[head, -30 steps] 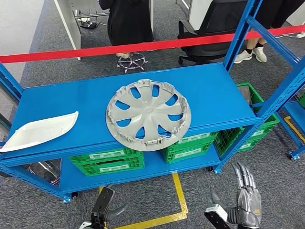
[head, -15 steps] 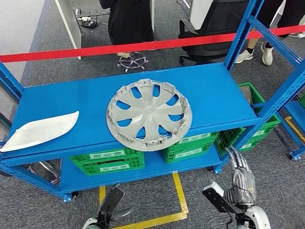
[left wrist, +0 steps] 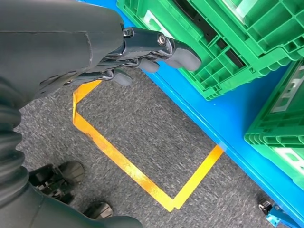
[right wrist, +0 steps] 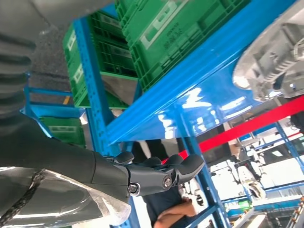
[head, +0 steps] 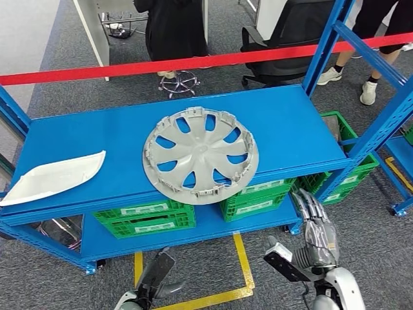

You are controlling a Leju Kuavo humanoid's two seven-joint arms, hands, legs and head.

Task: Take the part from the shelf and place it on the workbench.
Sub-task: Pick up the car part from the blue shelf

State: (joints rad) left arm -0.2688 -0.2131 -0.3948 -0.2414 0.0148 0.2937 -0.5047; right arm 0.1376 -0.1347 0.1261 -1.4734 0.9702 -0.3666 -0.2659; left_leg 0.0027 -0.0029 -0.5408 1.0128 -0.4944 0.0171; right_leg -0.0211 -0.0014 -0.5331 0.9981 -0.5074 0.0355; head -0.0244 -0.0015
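The head view's lower edge cuts off the left robot hand [head: 155,279] at its wrist. The white panel [head: 51,176] runs past the left edge. Crate labels [head: 146,209] are too small to read.

Wheel cover [head: 201,155] on the shelf [head: 292,129], panel [head: 51,177] to its left (crates [head: 146,218] beneath).

The head camera looks down from high up at the blue shelf [head: 292,123]. Both wrist cameras sit low and close, and all three see the green crates [head: 146,218] underneath.
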